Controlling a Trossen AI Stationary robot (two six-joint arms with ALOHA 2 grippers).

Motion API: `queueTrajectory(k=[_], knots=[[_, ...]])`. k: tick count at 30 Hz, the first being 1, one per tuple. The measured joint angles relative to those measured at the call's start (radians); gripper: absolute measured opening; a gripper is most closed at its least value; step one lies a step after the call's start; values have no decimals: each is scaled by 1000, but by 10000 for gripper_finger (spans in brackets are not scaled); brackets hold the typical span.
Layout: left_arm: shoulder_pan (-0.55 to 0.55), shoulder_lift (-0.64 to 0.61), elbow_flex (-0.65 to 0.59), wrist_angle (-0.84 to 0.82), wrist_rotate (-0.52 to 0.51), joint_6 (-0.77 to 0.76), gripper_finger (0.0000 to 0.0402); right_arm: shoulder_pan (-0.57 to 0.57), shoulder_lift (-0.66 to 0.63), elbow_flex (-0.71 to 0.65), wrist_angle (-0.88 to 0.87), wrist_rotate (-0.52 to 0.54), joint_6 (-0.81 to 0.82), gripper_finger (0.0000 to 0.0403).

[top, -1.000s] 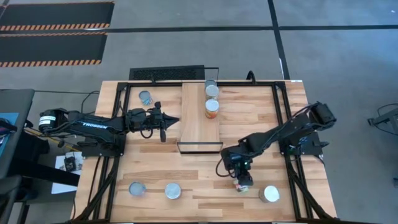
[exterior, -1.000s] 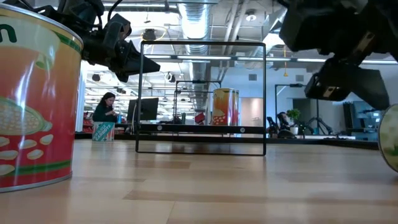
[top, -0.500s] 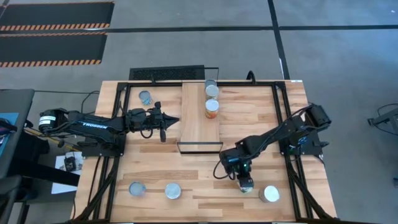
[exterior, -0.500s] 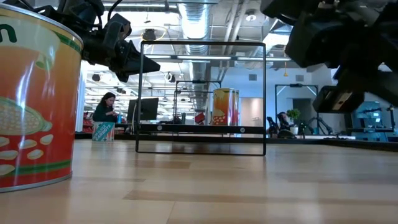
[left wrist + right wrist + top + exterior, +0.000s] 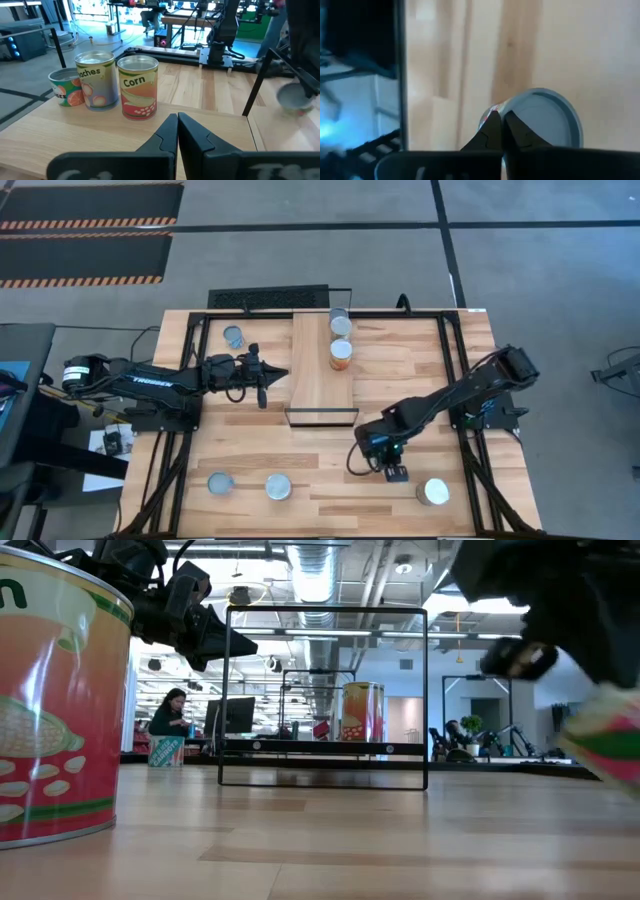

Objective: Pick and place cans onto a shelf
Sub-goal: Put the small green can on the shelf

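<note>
Near the desk's front edge in the high view, the right claw (image 5: 396, 473) is pressed together beside a silver-topped can (image 5: 432, 492), while three cans (image 5: 340, 340) stand on the shelf (image 5: 320, 375). Across the low view, an orange can (image 5: 55, 700) fills the left. Past the left claw (image 5: 177, 131), fingers together, the left wrist view shows a Corn can (image 5: 138, 87).

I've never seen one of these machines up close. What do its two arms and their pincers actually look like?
Both arms are dark, nearly black, built of slim jointed segments with black cables looped alongside. The left arm carries white lettering on its side. Each ends in two narrow, tapering black fingers: the left gripper and the right gripper look alike.
</note>
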Motion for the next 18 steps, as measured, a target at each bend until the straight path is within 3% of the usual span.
queueTrajectory(k=[10, 15, 18], knots=[[-18, 0, 0, 21, 0, -1, 0, 85, -169, -80, -142, 503, 254, 4], [-41, 0, 0, 54, 2, -11, 0, 58, -277, -106, -149, 775, 230, 3], [-57, 0, 0, 70, 3, -16, 0, -15, -332, -106, -104, 845, 126, 3]])
